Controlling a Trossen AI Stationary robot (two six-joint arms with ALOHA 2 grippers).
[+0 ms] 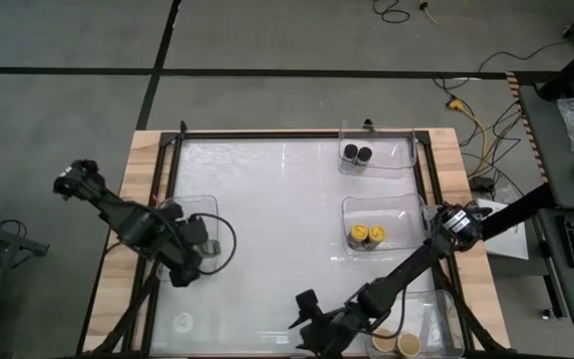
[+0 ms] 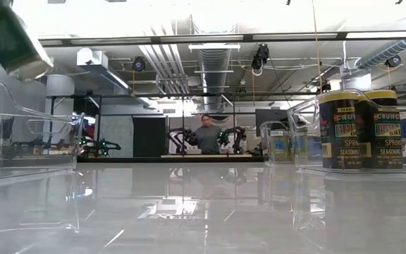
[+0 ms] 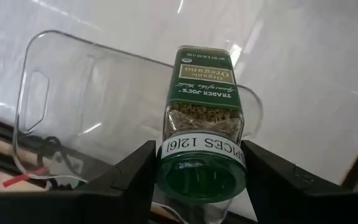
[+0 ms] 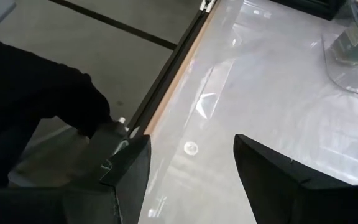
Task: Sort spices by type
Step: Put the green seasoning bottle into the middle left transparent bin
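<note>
A spice jar with a green lid and a green oregano label (image 3: 202, 93) is between the fingers of my left gripper (image 3: 199, 155), above the clear bin (image 1: 207, 204) at the table's left; in the high view the gripper (image 1: 195, 261) hides part of the jar. Two black-lidded jars (image 1: 357, 153) stand in the far right bin. Two yellow-lidded jars (image 1: 367, 235) stand in the middle right bin. Two tan-lidded jars (image 1: 397, 344) stand in the near right bin. My right gripper (image 1: 303, 315) waits open near the table's front edge, with nothing between its fingers (image 4: 135, 168). My left gripper pinches the jar at its green lid (image 3: 166, 174) between the two fingers, one on each side. The fingers come from above, pointing steeply down. The jar hangs below them, base down, lifted clear over the left bin (image 3: 61, 81).
The yellow-lidded jars (image 2: 358, 130) stand close at the right of the low view, inside their bin. A small round mark (image 4: 191, 147) lies on the white tabletop near the front left. Bare tabletop lies between the left bin and the right bins. A person (image 2: 208, 135) stands far behind.
</note>
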